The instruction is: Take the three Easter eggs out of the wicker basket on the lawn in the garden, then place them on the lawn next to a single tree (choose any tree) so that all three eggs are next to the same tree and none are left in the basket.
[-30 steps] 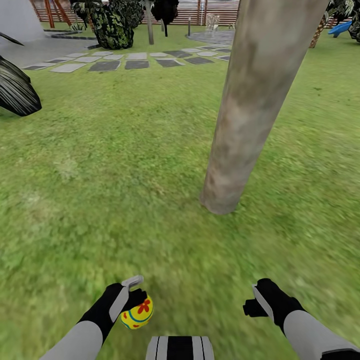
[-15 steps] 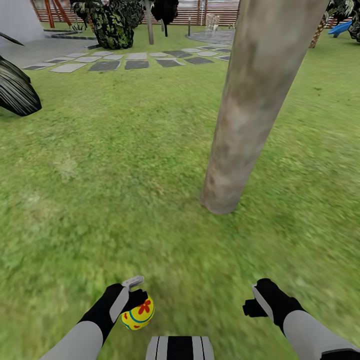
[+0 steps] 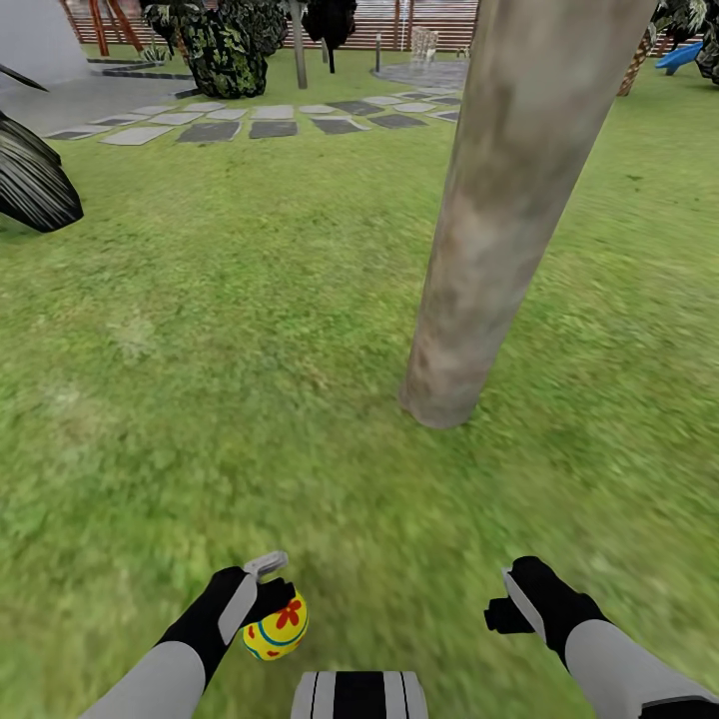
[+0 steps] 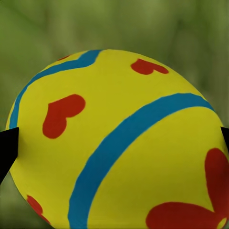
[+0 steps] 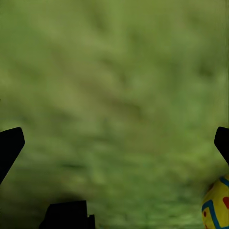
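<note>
Near tree [image 3: 499,220]: left pincer [image 3: 262,591] pinching egg [image 3: 274,625]; right pincer [image 3: 511,599] spread.

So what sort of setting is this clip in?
A simulated garden or backyard, by the look of it: a broad lawn, a bare tree trunk rising from the grass, grey stepping stones and a slatted fence at the far edge. The left gripper holds a painted Easter egg.
</note>
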